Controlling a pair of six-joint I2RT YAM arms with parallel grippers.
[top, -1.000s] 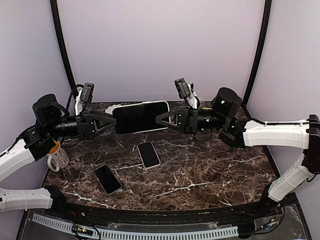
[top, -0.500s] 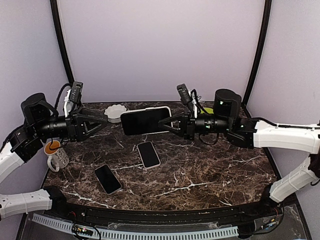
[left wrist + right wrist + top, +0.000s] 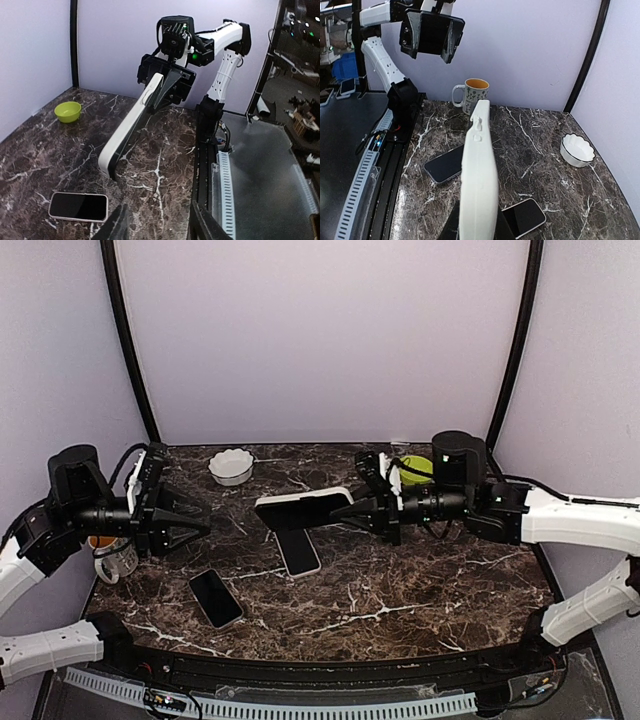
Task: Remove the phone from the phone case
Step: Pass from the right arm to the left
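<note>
The right gripper [image 3: 347, 510] is clamped on one short end of the phone case [image 3: 479, 185] and holds it in the air over the marble table [image 3: 430, 580] — the dark phone [image 3: 303, 510] sits in it, screen tilted downward. The left gripper [image 3: 203, 520] hangs well apart to the left, jaws parted with nothing between them. Beneath the case a white-rimmed handset [image 3: 299, 552] lies flat — a darker handset [image 3: 216, 597] lies nearer the front.

Top camera overlooks the whole table [image 3: 420, 580] from high behind; low, opposed wrist cameras both frame the cased phone [image 3: 300, 508].
</note>
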